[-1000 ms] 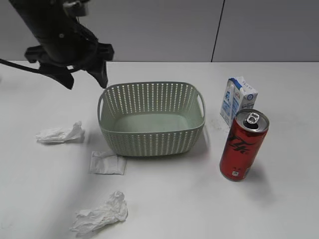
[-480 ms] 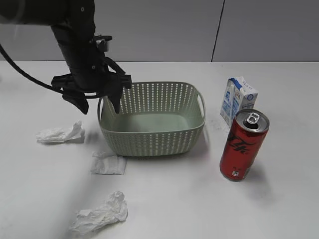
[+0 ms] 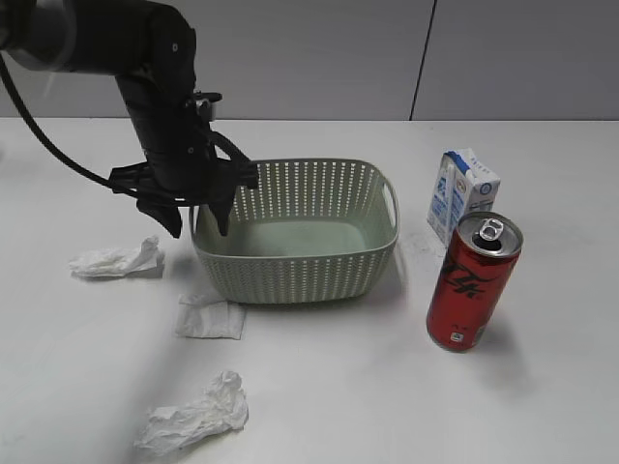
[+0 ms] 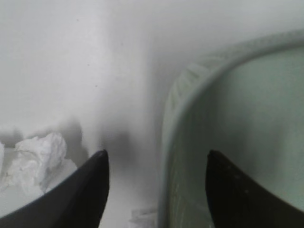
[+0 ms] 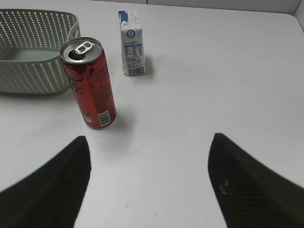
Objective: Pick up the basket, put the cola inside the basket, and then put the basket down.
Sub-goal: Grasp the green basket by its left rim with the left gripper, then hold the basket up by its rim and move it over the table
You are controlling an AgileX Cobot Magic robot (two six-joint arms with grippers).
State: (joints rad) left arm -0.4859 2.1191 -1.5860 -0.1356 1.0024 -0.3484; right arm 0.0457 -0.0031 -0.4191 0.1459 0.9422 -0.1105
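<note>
The sage-green basket (image 3: 319,261) stands on the white table, empty. My left gripper (image 3: 198,224) is open and straddles the basket's left wall, one finger outside and one inside; the left wrist view shows the rim (image 4: 172,118) between the fingers (image 4: 154,159). The red cola can (image 3: 472,282) stands upright to the right of the basket. It also shows in the right wrist view (image 5: 90,83), with the basket (image 5: 33,57) to its left. My right gripper (image 5: 149,142) is open and empty, well short of the can, and out of the exterior view.
A blue-white carton (image 3: 461,193) stands behind the can. Crumpled tissues lie left of the basket (image 3: 118,259), at its front-left corner (image 3: 208,317) and near the table's front (image 3: 193,416).
My left gripper has come down and rightward from above the table's back left to straddle the basket's left wall. The basket, can and carton have not moved.
</note>
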